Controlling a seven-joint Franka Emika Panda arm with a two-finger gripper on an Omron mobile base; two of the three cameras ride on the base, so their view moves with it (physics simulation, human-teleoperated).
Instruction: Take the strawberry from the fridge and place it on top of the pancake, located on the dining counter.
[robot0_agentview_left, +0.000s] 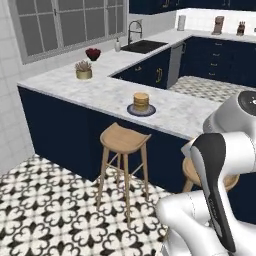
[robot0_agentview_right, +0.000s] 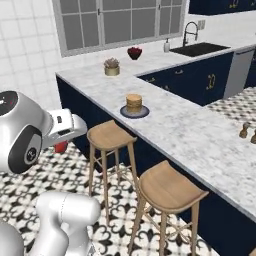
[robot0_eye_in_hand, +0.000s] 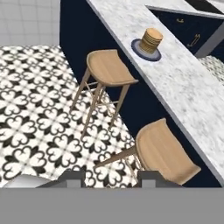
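- The fingers (robot0_agentview_right: 60, 147) are nearly closed on the strawberry (robot0_agentview_right: 61, 147), a small red roundish fruit that peeks out under the white hand at the left of the right base view; the grip itself is mostly hidden by the hand.
- In the hand view the two dark finger tips (robot0_eye_in_hand: 72, 176) rise at the bottom edge, above the patterned floor (robot0_eye_in_hand: 30, 118).
- The floor is tiled in a black-and-white floral pattern.
- Just ahead stand two round wooden stools: the near stool (robot0_agentview_right: 170, 189) and the far stool (robot0_agentview_right: 109, 135), both with pale wood seats and slanted legs, tucked against the desk's navy blue base (robot0_agentview_left: 55, 125).
- The desk (robot0_agentview_right: 200, 135), the dining counter, is a long white-grey marble slab with a speckled, smooth surface.
- The pancake (robot0_agentview_left: 141, 101) is a short stack of round golden-brown discs on a round blue-grey plate (robot0_agentview_left: 133, 110), standing on the desk above the far stool, well apart from the strawberry.
- Farther along the desk sits a small potted plant (robot0_agentview_left: 83, 70) in a tan pot, and beyond it a dark red bowl-like item (robot0_agentview_left: 93, 53).
- At the far side a black sink (robot0_agentview_left: 143, 46) with a dark curved faucet (robot0_agentview_left: 133, 30) is set in the marble, below a grey-framed window (robot0_agentview_left: 65, 22).
- Navy cabinets (robot0_agentview_right: 200, 80) with gold handles line the inner side.
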